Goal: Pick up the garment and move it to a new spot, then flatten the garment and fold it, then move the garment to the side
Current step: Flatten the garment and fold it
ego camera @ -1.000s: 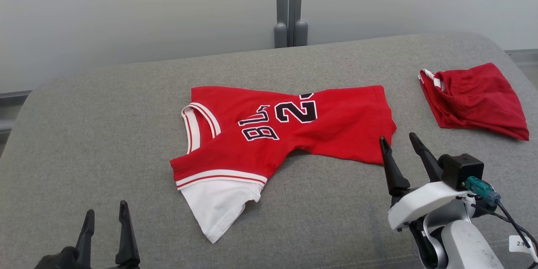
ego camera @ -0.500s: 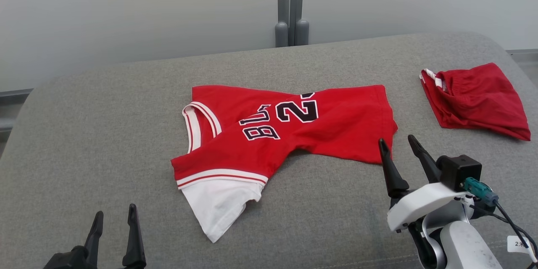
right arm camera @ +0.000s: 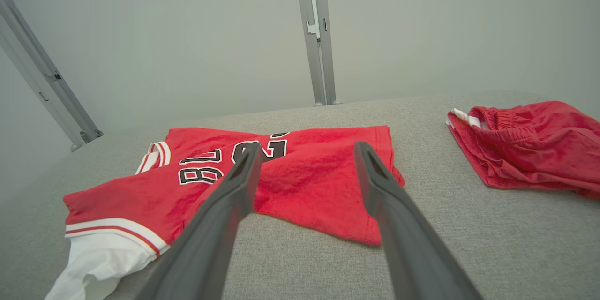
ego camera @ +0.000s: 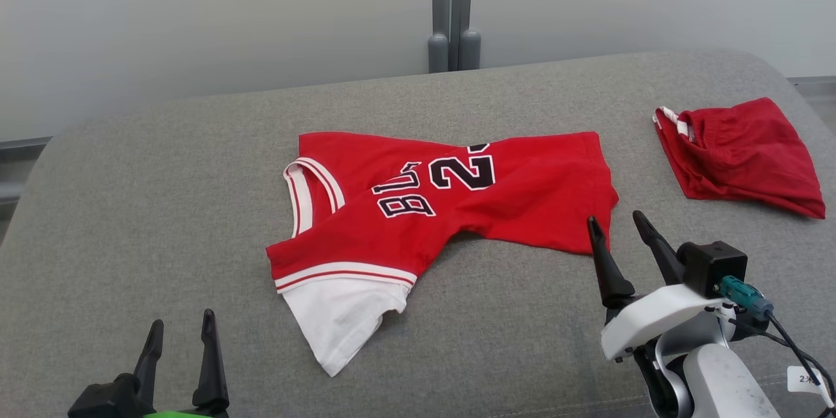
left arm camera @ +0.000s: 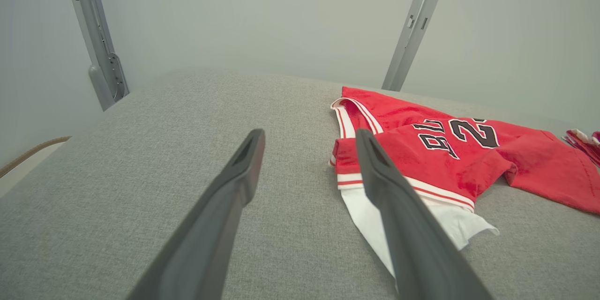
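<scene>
Grey upholstery (ego camera: 130,209) is spreading across the whole workspace, with a pale wall and a grey post (ego camera: 450,13) standing behind it. At its middle the red basketball jersey (ego camera: 522,189) is lying crumpled and doubled over itself. Its black lettering is skewing across a fold, and a white sleeve (ego camera: 339,320) is poking out of its near left corner. Well off the jersey's right side, red shorts (ego camera: 738,157) are sitting in a heap. The right gripper (ego camera: 614,219) is hovering just beside the jersey's near right corner, fingers spread with nothing between them. The left gripper (ego camera: 183,320) is waiting well short of the white sleeve, likewise spread and empty.

As I judge it, the layering is posing the main risk. A pinch at the right hem may be catching only the top layer, leaving the rest dragging and bunching as it lifts. Fingertips pressing too deep may also be snagging the soft upholstery instead of the cloth.

Compared with a second ago, the left gripper is sitting a little nearer the jersey, and a sliver of green (ego camera: 173,413) is now showing beneath it. The right gripper and the jersey are sitting practically where they were.
</scene>
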Available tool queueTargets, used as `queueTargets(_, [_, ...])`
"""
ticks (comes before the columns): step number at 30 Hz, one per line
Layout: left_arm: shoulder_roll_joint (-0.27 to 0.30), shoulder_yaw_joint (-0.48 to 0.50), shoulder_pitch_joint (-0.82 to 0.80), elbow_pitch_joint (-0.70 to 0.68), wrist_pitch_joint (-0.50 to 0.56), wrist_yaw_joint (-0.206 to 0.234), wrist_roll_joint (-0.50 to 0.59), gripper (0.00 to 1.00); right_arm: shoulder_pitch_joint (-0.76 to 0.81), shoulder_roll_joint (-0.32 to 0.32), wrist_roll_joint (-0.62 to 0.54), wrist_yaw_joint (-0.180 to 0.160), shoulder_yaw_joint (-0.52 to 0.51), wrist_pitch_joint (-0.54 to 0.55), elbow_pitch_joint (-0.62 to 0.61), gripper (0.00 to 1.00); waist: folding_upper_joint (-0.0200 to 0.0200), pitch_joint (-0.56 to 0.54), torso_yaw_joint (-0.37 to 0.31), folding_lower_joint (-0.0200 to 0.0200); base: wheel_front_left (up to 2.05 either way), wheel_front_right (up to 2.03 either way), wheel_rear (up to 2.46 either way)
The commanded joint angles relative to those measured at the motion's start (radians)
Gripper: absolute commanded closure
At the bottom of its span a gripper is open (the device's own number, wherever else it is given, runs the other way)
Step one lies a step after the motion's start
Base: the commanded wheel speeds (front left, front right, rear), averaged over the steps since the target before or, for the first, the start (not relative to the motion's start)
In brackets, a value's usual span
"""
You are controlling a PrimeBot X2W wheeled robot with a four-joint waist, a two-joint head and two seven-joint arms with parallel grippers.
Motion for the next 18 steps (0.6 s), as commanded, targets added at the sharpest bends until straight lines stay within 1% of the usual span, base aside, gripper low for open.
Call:
queueTargets(1, [0.003,-0.003,-0.013,0.007,0.0,-0.003,0.007,0.0,-0.003,-0.003,0.003,0.0,-0.002,0.002,0.001,0.0,0.0,0.001,0.0,0.0,0.0,0.0,0.0])
queueTargets(5, [-0.012,-0.029,-0.026,0.025,0.021,-0.015,0.003,0.0,0.0,-0.003,0.003,0.0,-0.004,0.002,0.003,0.0,0.0,0.006,0.0,0.0,0.0,0.0,0.0])
queueTargets(7, [-0.029,-0.055,-0.026,0.037,0.049,-0.021,-0.013,0.0,0.0,-0.004,0.005,0.0,-0.004,0.002,0.005,0.0,0.0,0.009,0.001,0.0,0.0,0.0,0.0])
queueTargets(9, [-0.047,-0.077,-0.03,0.055,0.081,-0.035,-0.031,0.0,0.0,-0.003,0.004,0.0,-0.004,0.002,0.006,0.0,0.0,0.013,0.0,0.0,0.0,0.0,0.0])
queueTargets(13, [-0.094,-0.119,-0.043,0.118,0.152,-0.079,-0.092,0.0,-0.003,-0.003,0.006,0.0,-0.001,0.003,0.009,0.0,0.0,0.024,-0.004,0.0,0.0,0.0,0.0])
queueTargets(17, [-0.13,-0.145,-0.063,0.187,0.191,-0.123,-0.14,0.0,-0.008,-0.004,0.003,0.0,-0.004,0.004,0.012,0.0,0.0,0.039,-0.012,0.0,0.0,0.0,0.0])
queueTargets(18, [-0.147,-0.146,-0.078,0.223,0.203,-0.144,-0.164,0.0,-0.013,-0.003,0.0,0.0,-0.006,0.003,0.011,0.0,0.0,0.052,-0.016,0.0,0.0,0.0,0.0])
